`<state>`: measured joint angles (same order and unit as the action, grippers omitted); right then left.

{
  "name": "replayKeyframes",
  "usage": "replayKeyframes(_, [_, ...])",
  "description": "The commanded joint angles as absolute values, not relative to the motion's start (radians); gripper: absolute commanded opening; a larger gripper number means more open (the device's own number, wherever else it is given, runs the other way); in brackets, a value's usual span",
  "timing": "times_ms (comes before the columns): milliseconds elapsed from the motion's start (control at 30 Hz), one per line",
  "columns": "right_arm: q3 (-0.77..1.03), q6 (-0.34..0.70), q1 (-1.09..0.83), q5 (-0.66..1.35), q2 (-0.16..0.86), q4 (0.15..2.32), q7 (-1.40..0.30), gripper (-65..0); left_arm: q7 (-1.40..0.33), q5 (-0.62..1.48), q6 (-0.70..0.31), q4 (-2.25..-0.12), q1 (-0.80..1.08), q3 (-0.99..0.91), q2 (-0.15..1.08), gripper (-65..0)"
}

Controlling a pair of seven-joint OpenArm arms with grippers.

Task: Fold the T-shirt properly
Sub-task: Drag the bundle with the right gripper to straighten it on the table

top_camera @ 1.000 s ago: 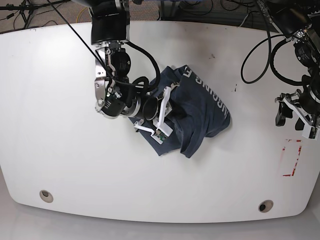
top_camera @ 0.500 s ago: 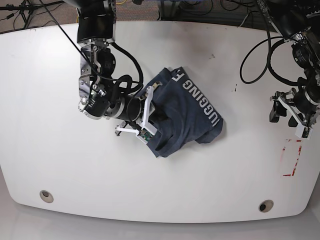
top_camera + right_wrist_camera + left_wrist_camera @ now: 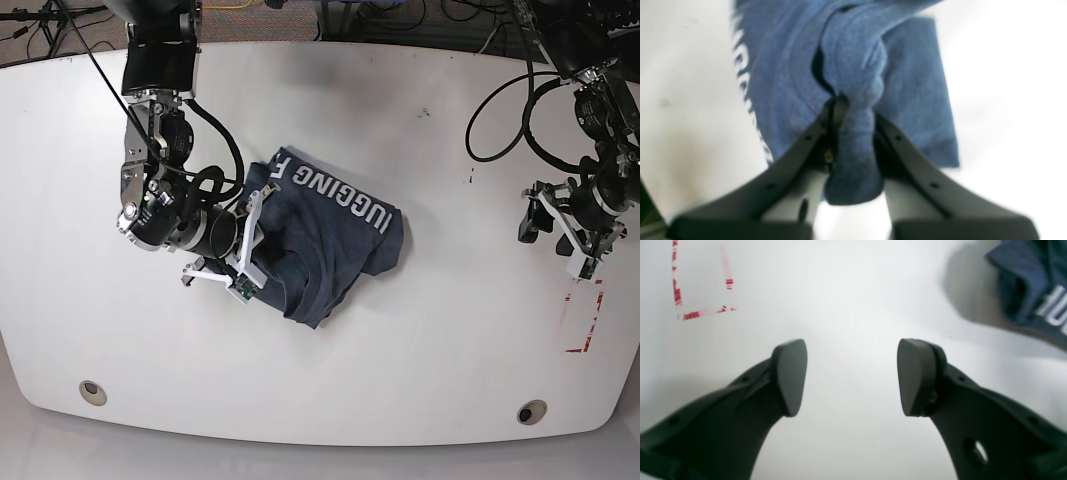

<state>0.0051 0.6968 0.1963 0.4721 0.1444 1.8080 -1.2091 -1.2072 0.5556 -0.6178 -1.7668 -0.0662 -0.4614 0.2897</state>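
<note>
Shirt (image 3: 330, 235) bunched mid-bench (image 3: 450, 120), lettering up. Right pincer (image 3: 848, 133) clamped on a thick gather of cloth; left pincer (image 3: 851, 376) spread wide, empty, well apart over bare bench. Soft, light, limp: likely to sag and slide. Better taken at hem corners.

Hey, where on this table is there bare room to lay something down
Bare white table runs between the T-shirt and the red tape marks, and along the front edge. It is crowded where the right gripper clamps the cloth; the open left gripper hangs beside the tape.
</note>
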Motion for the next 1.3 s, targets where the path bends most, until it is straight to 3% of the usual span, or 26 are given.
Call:
replayKeyframes(0, [0.002, 0.698, 0.248, 0.464, 0.165, 1.773, -1.181, -60.1, -1.185, 0.57, -0.619, -1.781, -0.082, -0.45, 0.302, -25.3])
replayKeyframes(300, [0.001, 0.698, 0.275, 0.444, 0.174, 1.632, -1.064, -60.1, -1.185, 0.573, -0.619, -1.782, -0.068, -0.404, 0.302, -25.3])
replayKeyframes(933, [0.002, 0.698, 0.401, 0.443, 0.237, 1.409, -0.998, -57.9, -1.185, 0.576, -0.619, -1.784, -0.036, -0.369, 0.297, -25.3])
replayKeyframes(1033, [0.002, 0.698, 0.414, 0.443, 0.24, 1.363, -0.978, -46.5, -1.185, 0.576, -0.619, -1.784, -0.036, -0.354, 0.297, -25.3])
replayKeyframes(1133, [0.002, 0.698, 0.423, 0.441, 0.242, 1.349, -0.949, -26.8, -1.185, 0.578, -0.619, -1.787, -0.036, -0.317, 0.297, -25.3])
replayKeyframes(1267, [0.002, 0.698, 0.426, 0.433, 0.243, 1.356, -0.932, -10.0, -1.184, 0.578, -0.619, -1.787, -0.039, -0.282, 0.291, -25.3])
